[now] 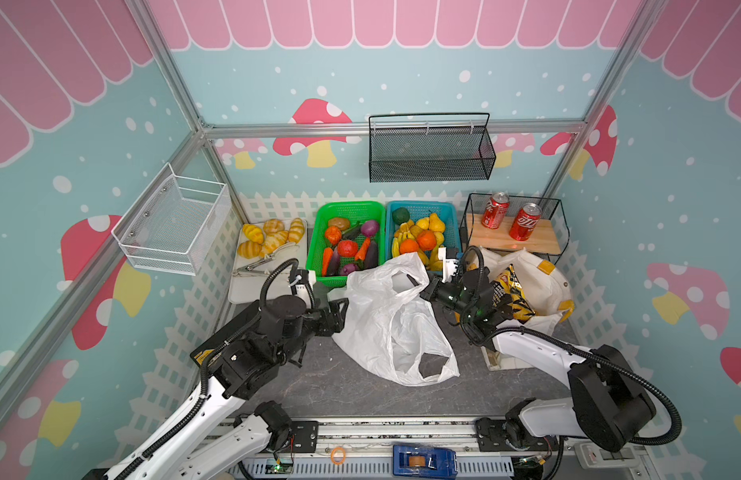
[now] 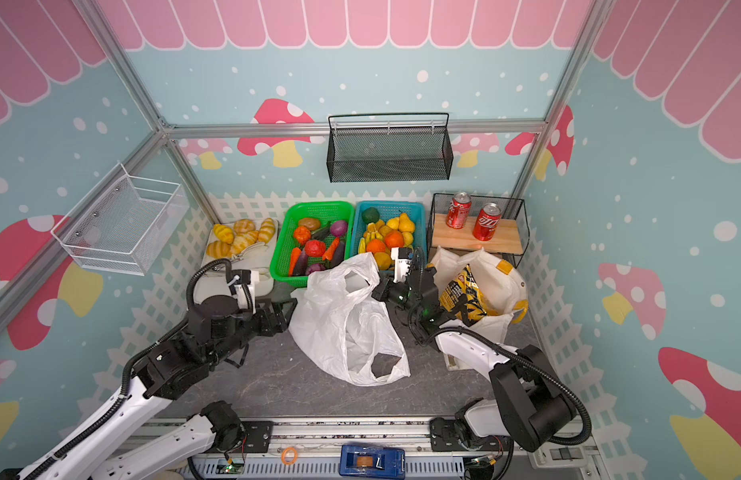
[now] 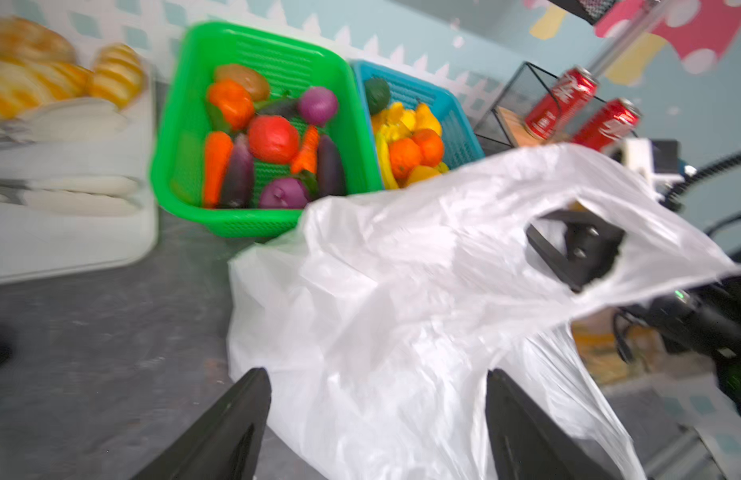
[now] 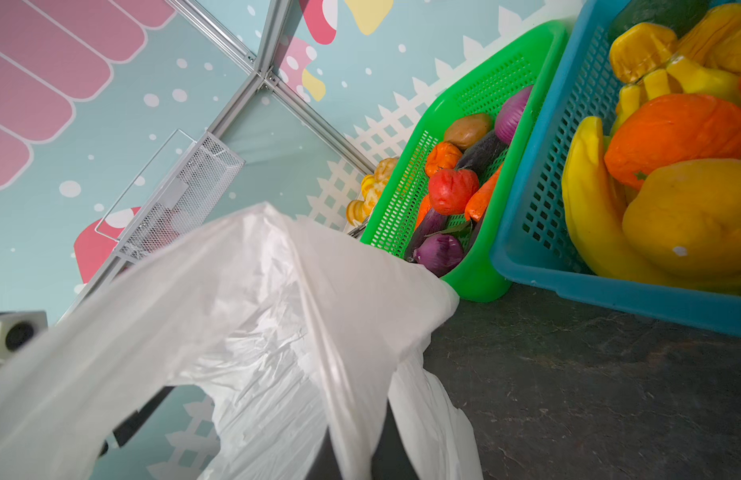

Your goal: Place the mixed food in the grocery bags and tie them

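Note:
The white plastic bag [image 1: 393,324] [image 2: 343,328] lies crumpled mid-table, one handle loop raised. My right gripper [image 1: 423,291] [image 4: 352,457] is shut on that raised handle strip, and it shows through the loop in the left wrist view [image 3: 576,253]. At the bag's left side my left gripper [image 1: 339,311] [image 3: 377,374] is open, with nothing between its fingers. The cream cloth tote [image 1: 543,274] [image 2: 503,270] stands at the right with a yellow-and-black snack packet [image 1: 510,291] [image 2: 464,295] in it. An orange [image 1: 426,240] and a yellow pear [image 1: 436,222] lie in the blue basket [image 1: 418,205].
A green basket [image 1: 350,204] of toy vegetables stands left of the blue one. Bread rolls [image 1: 269,237] and tongs rest on a white tray at the back left. Two red cans [image 1: 495,210] stand on a wire shelf behind the tote. Wire baskets hang on the walls.

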Robot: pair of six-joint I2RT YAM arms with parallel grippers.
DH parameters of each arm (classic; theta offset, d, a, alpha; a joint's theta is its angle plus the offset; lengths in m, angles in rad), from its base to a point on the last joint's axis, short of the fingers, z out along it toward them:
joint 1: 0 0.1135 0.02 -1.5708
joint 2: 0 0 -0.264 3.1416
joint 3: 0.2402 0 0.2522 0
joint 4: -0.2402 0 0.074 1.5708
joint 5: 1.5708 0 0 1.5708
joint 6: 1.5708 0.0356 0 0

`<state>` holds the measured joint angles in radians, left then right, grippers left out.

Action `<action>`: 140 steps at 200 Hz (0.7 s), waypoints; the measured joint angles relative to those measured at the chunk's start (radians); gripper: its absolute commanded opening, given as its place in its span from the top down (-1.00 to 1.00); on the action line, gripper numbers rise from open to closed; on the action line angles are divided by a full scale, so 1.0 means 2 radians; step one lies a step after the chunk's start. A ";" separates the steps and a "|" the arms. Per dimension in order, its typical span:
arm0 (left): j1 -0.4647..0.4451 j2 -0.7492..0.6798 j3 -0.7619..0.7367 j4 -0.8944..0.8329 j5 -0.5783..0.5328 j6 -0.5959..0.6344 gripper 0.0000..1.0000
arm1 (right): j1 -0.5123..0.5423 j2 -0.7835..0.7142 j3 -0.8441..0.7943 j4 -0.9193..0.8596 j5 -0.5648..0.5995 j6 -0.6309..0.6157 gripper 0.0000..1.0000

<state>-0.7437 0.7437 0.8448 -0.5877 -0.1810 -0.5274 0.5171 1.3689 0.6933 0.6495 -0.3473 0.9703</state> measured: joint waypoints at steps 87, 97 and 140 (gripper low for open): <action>-0.190 0.238 -0.021 0.089 -0.101 -0.072 -0.59 | 0.000 0.013 0.000 0.013 0.009 0.011 1.00; -0.190 0.262 -0.016 0.095 -0.121 -0.083 -0.41 | 0.000 0.013 -0.002 0.018 0.010 0.011 1.00; -0.185 0.277 -0.013 0.099 -0.183 -0.087 0.80 | -0.002 0.002 -0.010 -0.023 0.015 -0.033 1.00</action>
<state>-1.1133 1.2984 0.8192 -0.3893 -0.5472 -0.7021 0.5121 1.3720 0.6739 0.6044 -0.3168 0.9039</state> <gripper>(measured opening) 0.202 0.055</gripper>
